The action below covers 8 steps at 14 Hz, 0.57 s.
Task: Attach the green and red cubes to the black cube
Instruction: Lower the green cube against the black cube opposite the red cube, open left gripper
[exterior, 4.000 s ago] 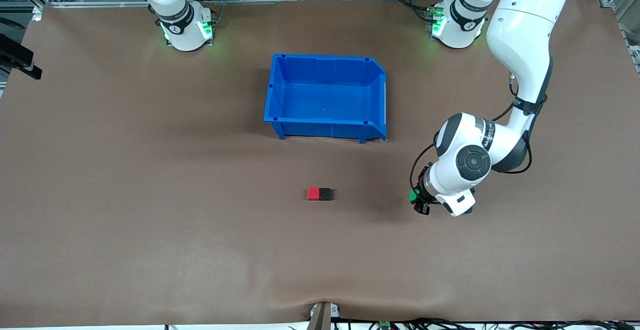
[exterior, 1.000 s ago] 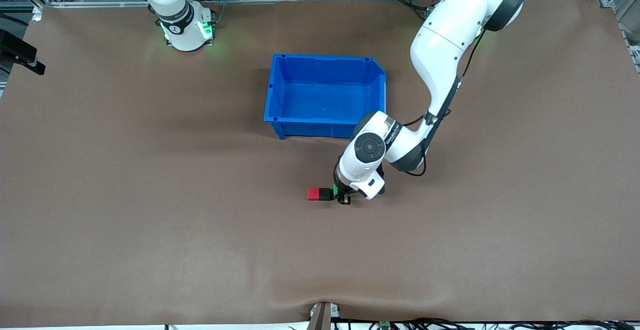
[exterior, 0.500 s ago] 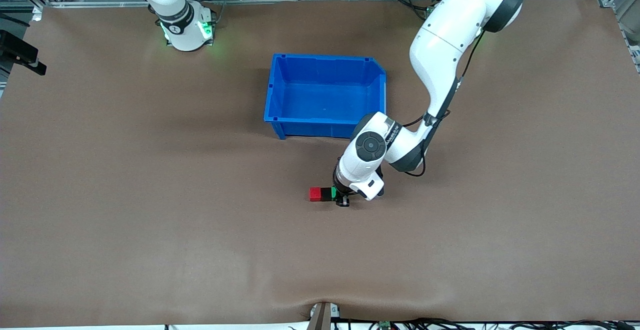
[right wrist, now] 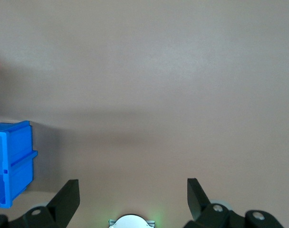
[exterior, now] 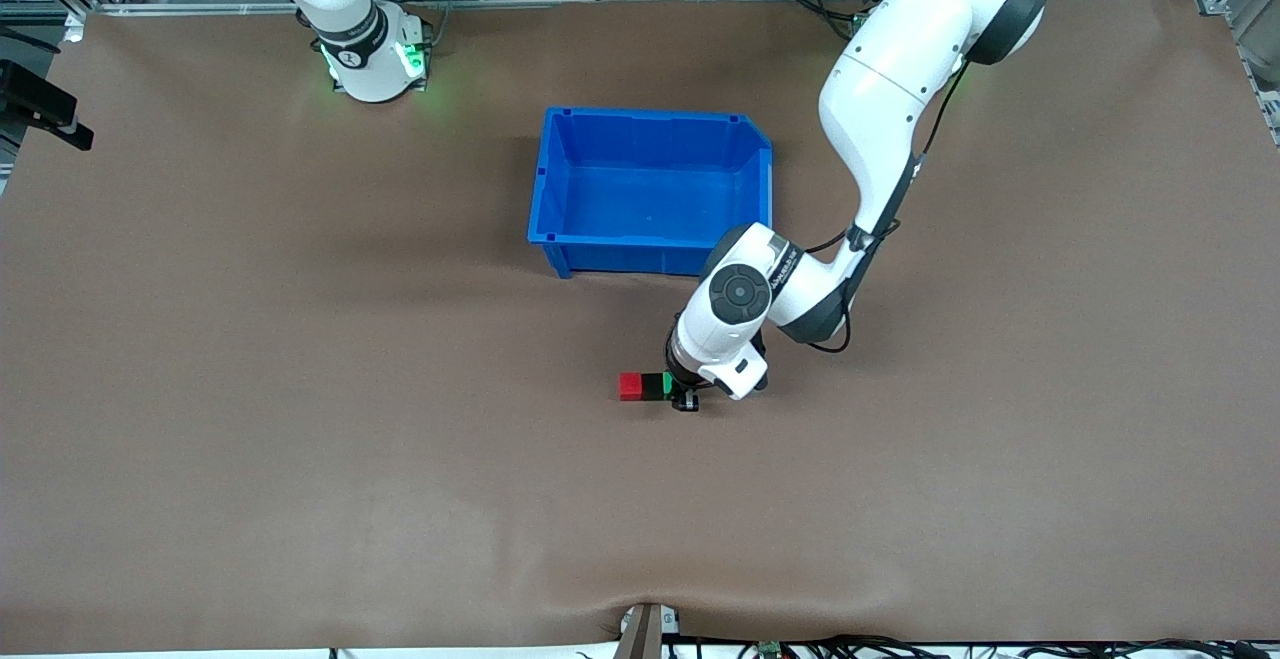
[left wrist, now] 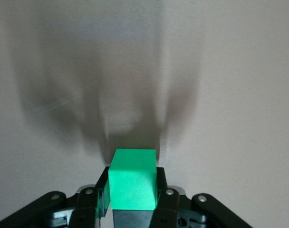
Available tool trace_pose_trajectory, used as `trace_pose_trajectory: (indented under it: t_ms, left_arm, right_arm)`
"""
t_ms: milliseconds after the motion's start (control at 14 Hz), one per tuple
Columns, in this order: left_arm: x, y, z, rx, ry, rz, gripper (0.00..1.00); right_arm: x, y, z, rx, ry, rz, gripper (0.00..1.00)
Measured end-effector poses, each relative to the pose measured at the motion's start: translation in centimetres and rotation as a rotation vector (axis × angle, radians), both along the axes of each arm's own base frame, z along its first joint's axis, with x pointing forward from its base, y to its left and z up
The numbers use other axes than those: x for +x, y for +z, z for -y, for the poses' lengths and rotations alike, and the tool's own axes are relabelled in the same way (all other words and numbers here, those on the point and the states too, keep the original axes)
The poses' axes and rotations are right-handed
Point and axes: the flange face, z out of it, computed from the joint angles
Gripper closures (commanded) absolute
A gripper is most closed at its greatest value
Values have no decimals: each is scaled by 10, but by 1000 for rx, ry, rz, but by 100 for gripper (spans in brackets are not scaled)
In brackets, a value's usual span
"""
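Now: green cube (left wrist: 132,179) at the black cube (exterior: 651,386)
Left gripper (exterior: 683,394) pinches it against black, red cube (exterior: 630,386) joined beside; right gripper (right wrist: 130,199) waits, fingers spread.

White rounded arm links, black joint bands and round caps, green-lit bases, thin black cables, black hand fingers

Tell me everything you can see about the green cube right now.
The green cube is a small, plain, bright green block with smooth matte faces and sharp edges. It sits upright, clamped between the fingers of the shut left gripper, low at the table. It sits next to the black cube, which has the red cube on its opposite face, nearer the front camera than the blue bin.
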Motion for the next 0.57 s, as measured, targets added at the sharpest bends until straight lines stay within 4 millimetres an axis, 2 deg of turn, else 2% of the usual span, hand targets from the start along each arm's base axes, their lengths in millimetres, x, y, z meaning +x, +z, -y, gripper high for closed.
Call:
trace_pose_trajectory:
  t_ms: [143,214,286,357,429,571]
  left_arm:
    - [-5,0,4,15,-10,-27,100]
    - [-7,0,5,20,-14,-35,95]
    - [-8,0,5,25,-16,-42,55]
    - [-8,0,5,33,-18,-52,23]
    - [-9,-1,4,42,-19,-63,0]
    - [-9,1,3,45,-24,-66,0]
  right_arm:
    - [0,0,-1,0,2,-2,0]
    - [0,-1,-1,0,3,-3,0]
    - [0,-1,-2,-1,4,-7,0]
    - [0,-2,-3,-2,5,-13,0]
    - [0,-4,-3,-6,7,-20,0]
    - [1,-7,-6,-14,11,-49,0]
